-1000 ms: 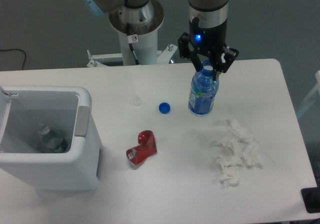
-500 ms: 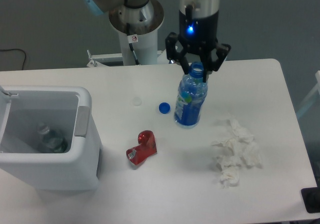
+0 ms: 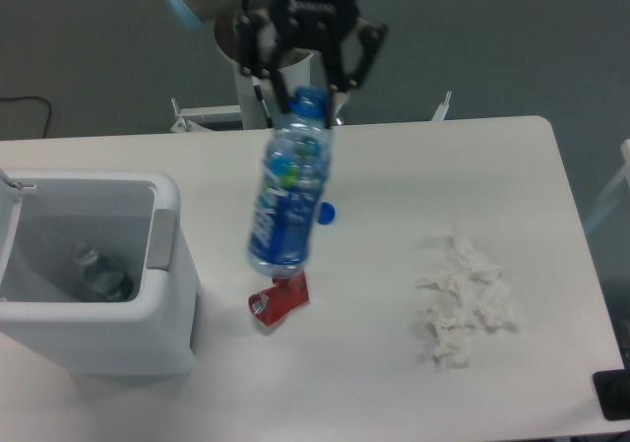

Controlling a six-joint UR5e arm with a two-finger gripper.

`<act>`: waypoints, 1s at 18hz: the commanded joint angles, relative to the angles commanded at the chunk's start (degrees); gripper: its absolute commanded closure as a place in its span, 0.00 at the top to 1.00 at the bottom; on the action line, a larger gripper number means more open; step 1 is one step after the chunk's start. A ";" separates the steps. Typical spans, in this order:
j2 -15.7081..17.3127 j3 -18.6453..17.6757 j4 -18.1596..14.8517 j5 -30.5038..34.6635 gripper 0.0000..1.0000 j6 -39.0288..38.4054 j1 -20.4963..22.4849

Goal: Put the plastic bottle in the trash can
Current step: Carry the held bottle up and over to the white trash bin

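The pincer [image 3: 309, 80] pinches the neck of the clear, blue-labelled bottle [image 3: 286, 198], which hangs tilted above the tabletop [image 3: 394, 314].

I see a white table [image 3: 512, 157], a crushed red can [image 3: 280, 300] near its middle, a small blue cap [image 3: 326, 212] a little behind the can, crumpled white tissue [image 3: 463, 302] well to the right, a black cable [image 3: 25, 107] on the floor far left
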 joint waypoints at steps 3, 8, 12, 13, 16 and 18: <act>0.70 -0.09 0.70 0.09 0.03 -3.34 -4.40; 1.06 -0.44 3.00 0.09 0.04 -5.73 -10.55; 0.88 -1.84 3.00 0.09 0.04 -5.20 -13.46; 0.79 -1.93 2.91 0.09 0.04 -5.11 -13.72; 0.53 -3.33 2.82 0.44 0.04 -4.41 -14.16; 0.53 -4.83 2.73 0.70 0.05 -1.78 -14.17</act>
